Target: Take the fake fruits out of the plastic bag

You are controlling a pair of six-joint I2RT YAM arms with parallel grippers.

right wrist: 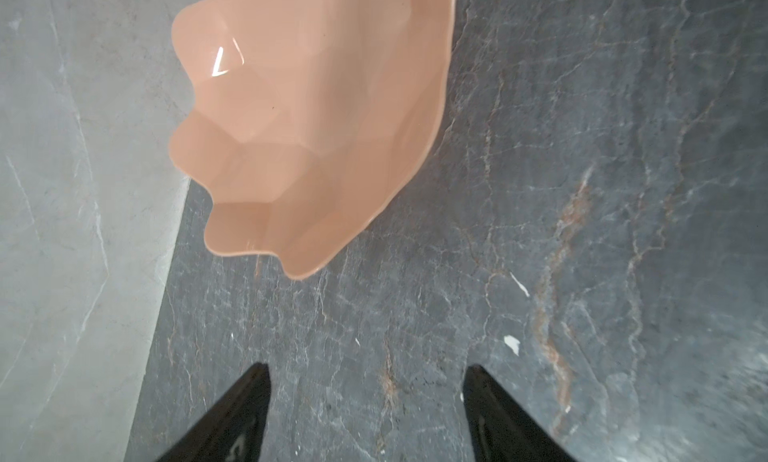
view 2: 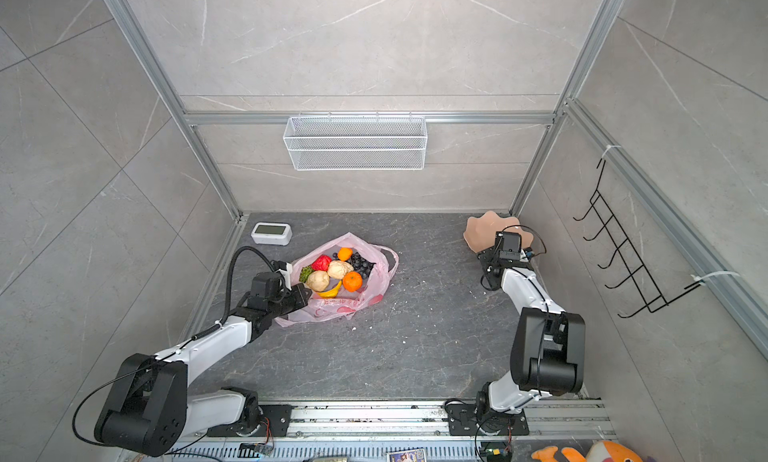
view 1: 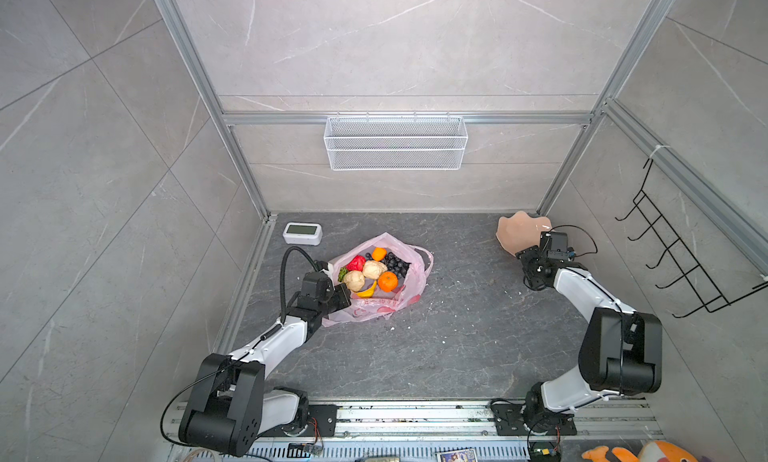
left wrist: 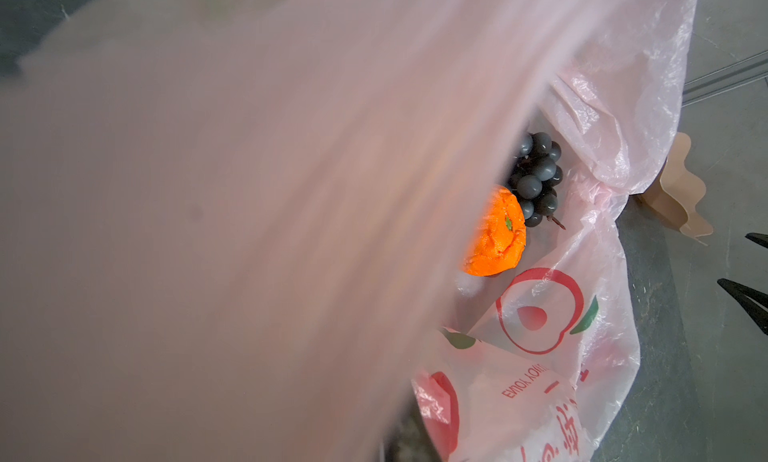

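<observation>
Open plastic bag lies on table. All fake fruits sit inside the bag: 2 oranges, red lump, green ball, 2 cream lumps, banana, grapes. L gripper is at bag's left rim, jaws fully closed. Its tips are hidden, but bag film drawn over its wrist cam looks pinched. R gripper & peach dish are both well right of bag. R jaws are wide apart, holding nothing.

dark marbled tabletop under pink plastic bag, small white clock, peach scalloped dish
</observation>
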